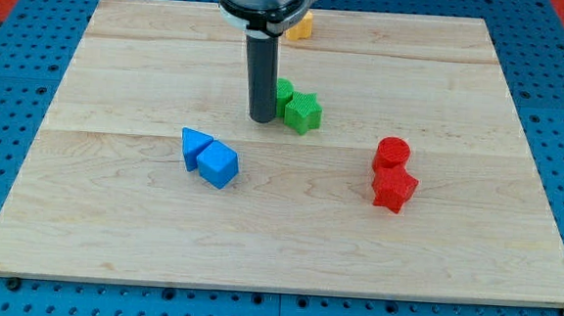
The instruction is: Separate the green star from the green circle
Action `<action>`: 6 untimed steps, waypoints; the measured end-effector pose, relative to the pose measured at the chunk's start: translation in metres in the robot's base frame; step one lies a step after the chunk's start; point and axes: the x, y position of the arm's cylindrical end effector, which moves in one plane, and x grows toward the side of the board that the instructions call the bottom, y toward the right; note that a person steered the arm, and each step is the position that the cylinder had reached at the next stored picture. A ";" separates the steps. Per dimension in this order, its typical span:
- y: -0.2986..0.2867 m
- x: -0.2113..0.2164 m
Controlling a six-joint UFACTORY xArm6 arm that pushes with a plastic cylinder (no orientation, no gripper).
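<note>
The green star (pixel 304 112) lies near the board's middle top. The green circle (pixel 284 91) touches its upper left side and is partly hidden behind the rod. My tip (pixel 263 119) rests on the board just left of both green blocks, close against the green circle and a short gap from the star.
A blue triangle (pixel 195 146) and a blue cube-like block (pixel 218 164) touch at the view's left of centre. A red circle (pixel 393 152) sits against a red star (pixel 394 187) at the right. A yellow block (pixel 300 26) shows at the top behind the arm. The wooden board (pixel 110 246) lies on a blue surface.
</note>
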 end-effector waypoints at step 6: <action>0.190 0.040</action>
